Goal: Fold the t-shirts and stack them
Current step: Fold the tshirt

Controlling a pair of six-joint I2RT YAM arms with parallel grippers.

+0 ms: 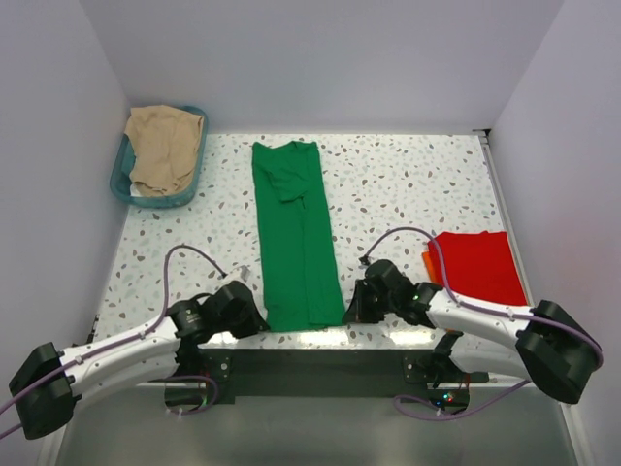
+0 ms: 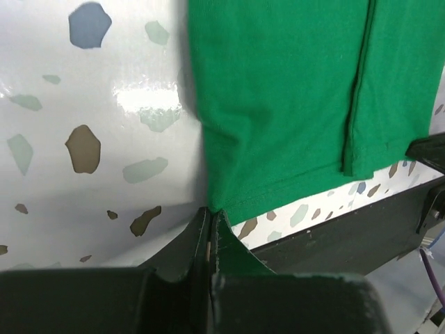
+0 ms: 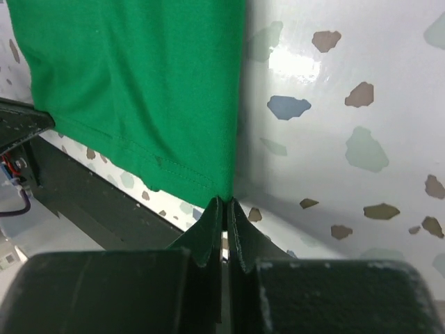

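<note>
Observed green shirt (image 1: 294, 233) laid as a long narrow strip down the middle of the table (image 1: 408, 184), hem at the near edge. Found left gripper (image 2: 211, 219) pinched closed on its near left corner and right gripper (image 3: 224, 205) pinched closed on its near right corner. Noted red shirt (image 1: 477, 264) folded flat by the right edge. Noted basket (image 1: 121, 184) holding beige cloth (image 1: 165, 146) at the far left corner.

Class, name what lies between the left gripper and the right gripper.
The near hem of the green t-shirt, its corners pinched by the left gripper and right gripper; the top external view shows it.
</note>
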